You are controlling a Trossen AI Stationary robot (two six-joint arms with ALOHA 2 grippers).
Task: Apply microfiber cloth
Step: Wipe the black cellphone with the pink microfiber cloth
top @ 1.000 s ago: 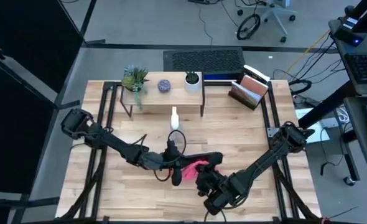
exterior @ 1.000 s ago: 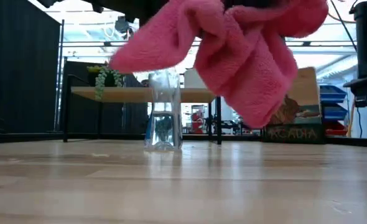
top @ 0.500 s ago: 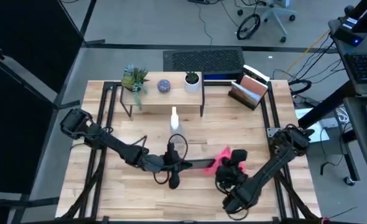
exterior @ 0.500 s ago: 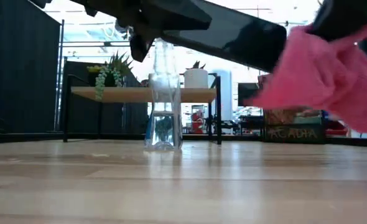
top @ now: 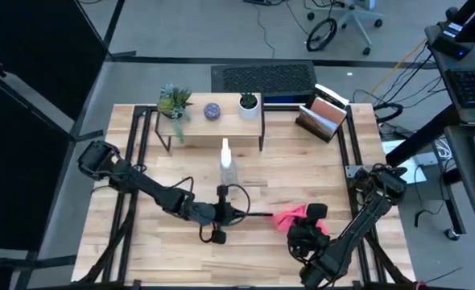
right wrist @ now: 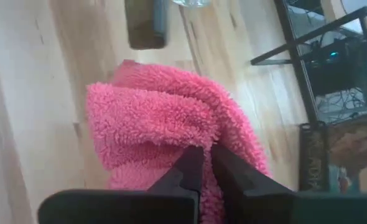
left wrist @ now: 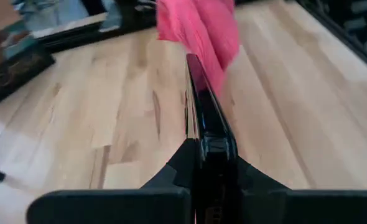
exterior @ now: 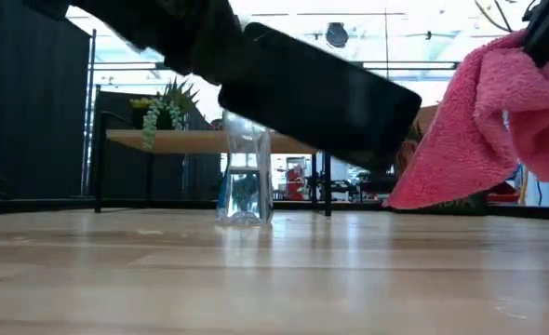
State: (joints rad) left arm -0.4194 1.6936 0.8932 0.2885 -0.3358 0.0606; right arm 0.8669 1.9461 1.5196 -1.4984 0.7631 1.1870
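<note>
Evidently the left fingers [left wrist: 209,163] clamp the phone [exterior: 316,98] on edge above the worktop [top: 302,169], presenting its face, while the right fingers [right wrist: 202,163] pinch the pink cloth [right wrist: 165,127] just beside it, apparently ready to wipe.

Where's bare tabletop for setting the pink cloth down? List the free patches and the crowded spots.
Free: the wood between the spray bottle and the card box, and the table's front left corner. Crowded: the middle front, where the left gripper holds the phone on edge beside the microfiber cloth in the right gripper; also the back shelf.
</note>
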